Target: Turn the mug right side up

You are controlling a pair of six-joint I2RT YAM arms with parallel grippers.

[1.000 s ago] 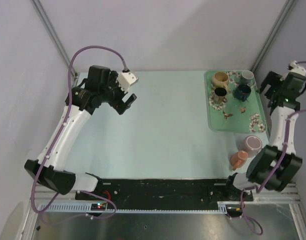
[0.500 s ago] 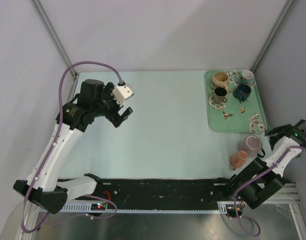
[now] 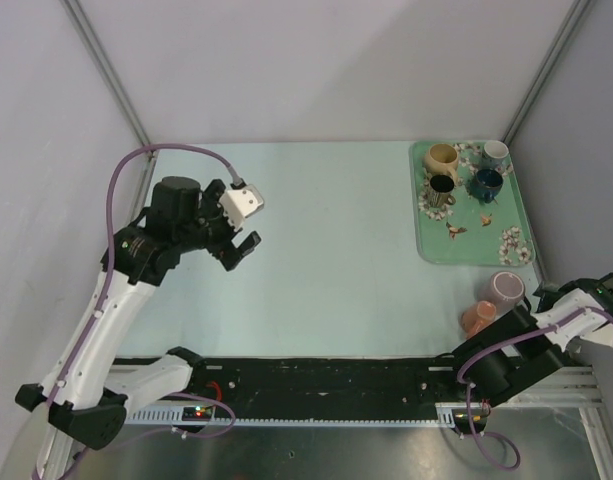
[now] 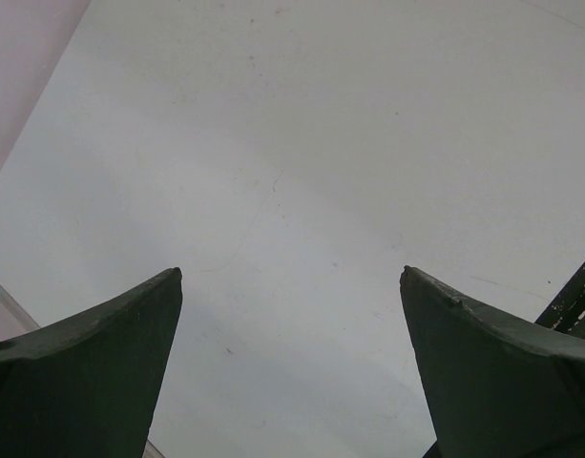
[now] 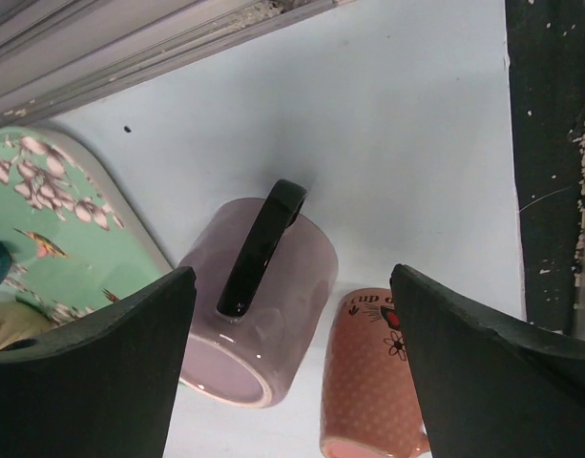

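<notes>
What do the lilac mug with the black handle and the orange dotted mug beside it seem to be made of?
Lilac mug: probably glazed ceramic, given bright glints on its smooth wall and rim.
Orange dotted mug: likely ceramic too, duller look with printed dots and lettering.

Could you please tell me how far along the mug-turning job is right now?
Done: nothing yet; the lilac mug looks upside down beside the tray, ungripped. In hand: the open right gripper frames it. Remaining: grasp, flip, set upright. The left gripper is open, far across the table.
</notes>
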